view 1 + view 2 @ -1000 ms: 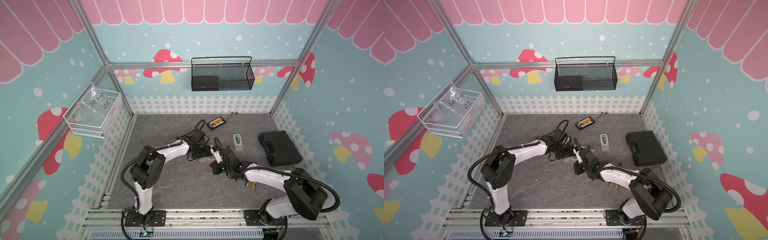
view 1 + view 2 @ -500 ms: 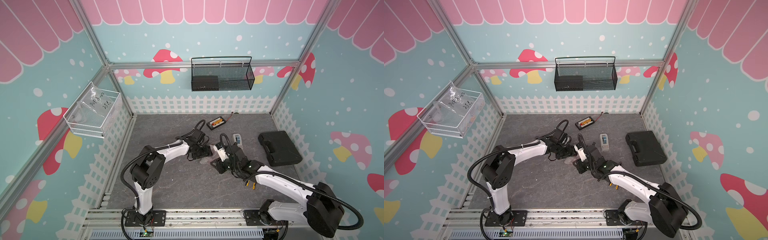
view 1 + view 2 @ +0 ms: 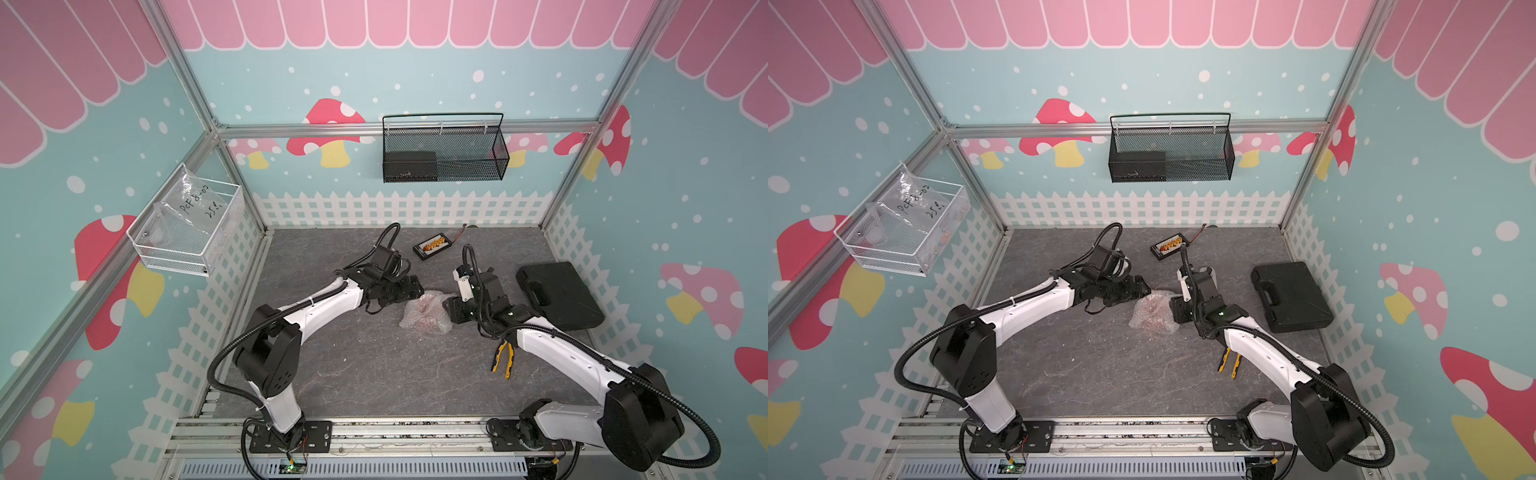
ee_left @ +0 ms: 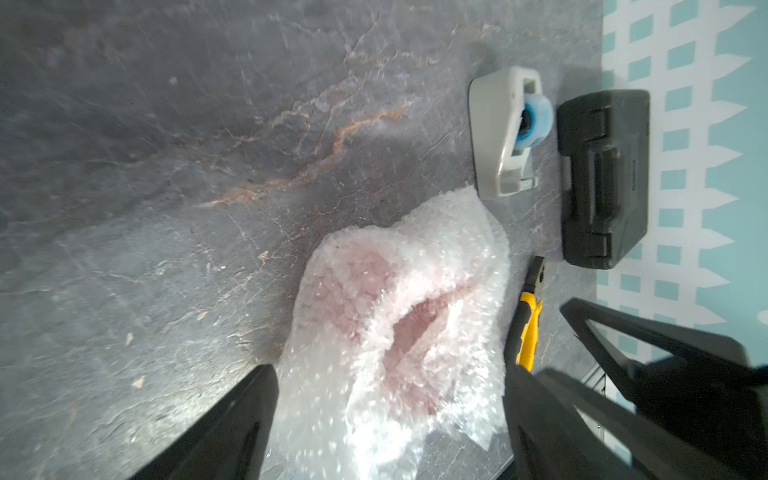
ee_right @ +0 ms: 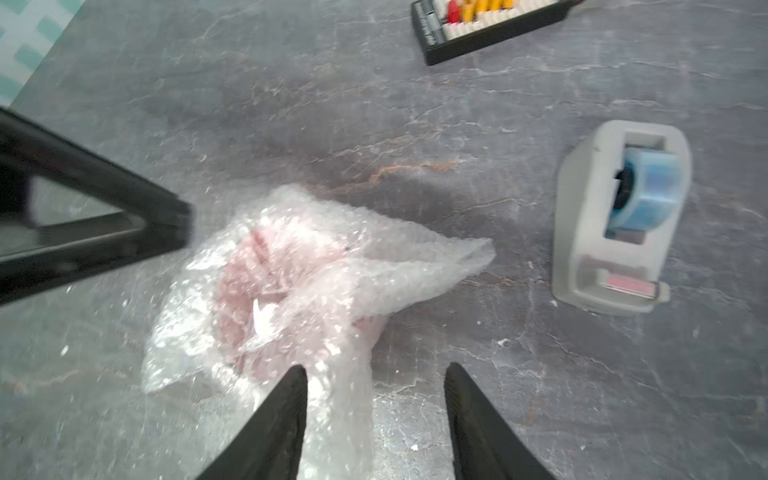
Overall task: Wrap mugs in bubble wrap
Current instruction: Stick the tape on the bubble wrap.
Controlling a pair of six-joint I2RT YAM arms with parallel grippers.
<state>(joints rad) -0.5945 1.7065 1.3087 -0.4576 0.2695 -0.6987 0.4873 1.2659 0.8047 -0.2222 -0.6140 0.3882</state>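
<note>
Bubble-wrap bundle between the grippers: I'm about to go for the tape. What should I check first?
1. Glossy red mug covered: it shows only as a pink blur through the translucent bubble wrap. Ok.
2. Wrap sealed: a loose flap juts toward the grey tape dispenser with a blue roll, and no tape is visible on it. Not ok.
3. Left gripper released: jaws spread either side of the bundle. Ok.
4. Right gripper released: jaws apart, but a tail of wrap lies between them against one finger. Cannot tell.
5. Dispenser upright, apart from the bundle. Ok.
6. Yellow-handled pliers clear of the bundle. Ok.
</note>
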